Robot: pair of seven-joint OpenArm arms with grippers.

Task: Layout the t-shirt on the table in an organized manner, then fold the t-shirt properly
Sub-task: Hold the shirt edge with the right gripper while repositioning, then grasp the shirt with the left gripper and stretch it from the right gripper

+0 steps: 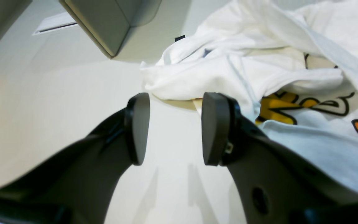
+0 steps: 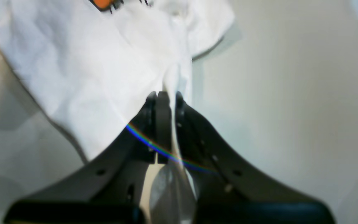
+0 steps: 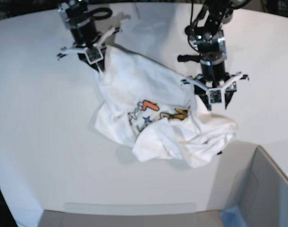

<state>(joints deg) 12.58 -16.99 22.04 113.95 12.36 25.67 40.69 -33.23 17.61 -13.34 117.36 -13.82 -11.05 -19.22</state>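
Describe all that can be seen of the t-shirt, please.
The t-shirt is white cloth with a print in orange, yellow and blue with black outlines. It lies crumpled and partly bunched on the white table, not spread flat, with folds heaped at its near side. One edge is stretched up toward the right gripper, whose jaws are shut on a pinch of the cloth. The left gripper stands open at the other side, beside a folded edge, holding nothing.
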